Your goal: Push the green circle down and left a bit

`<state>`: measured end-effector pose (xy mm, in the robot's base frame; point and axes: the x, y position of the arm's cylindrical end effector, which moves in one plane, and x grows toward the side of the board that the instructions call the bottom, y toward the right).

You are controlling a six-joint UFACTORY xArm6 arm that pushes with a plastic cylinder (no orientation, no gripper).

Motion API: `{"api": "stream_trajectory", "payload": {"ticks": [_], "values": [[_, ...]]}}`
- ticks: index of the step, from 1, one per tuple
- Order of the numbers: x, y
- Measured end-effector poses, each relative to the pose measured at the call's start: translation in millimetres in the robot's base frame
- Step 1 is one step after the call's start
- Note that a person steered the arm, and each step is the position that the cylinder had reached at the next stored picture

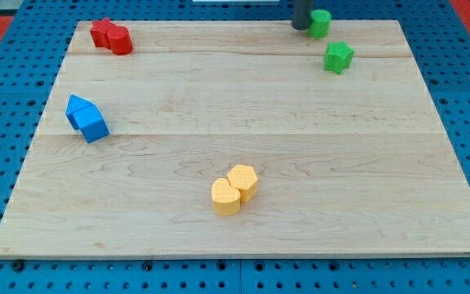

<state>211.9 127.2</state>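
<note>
In the camera view, my tip (301,28) stood at the top edge of the wooden surface (243,131), touching the left side of the green circle (320,22). The rod ended in a plain tip, with no fingers to spread or press. A green star (339,57) lay just below. Red blocks (111,37), blue blocks (86,118) and yellow blocks (235,189) sat well apart.

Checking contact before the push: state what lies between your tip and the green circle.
Nothing. In the camera view my tip sits right against the view's left side of the green circle, with no gap visible; the green star lies below, clear of both.
</note>
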Motion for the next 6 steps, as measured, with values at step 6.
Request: {"api": "stream_trajectory", "payload": {"ticks": [6], "values": [[-7.7, -43.8]]}}
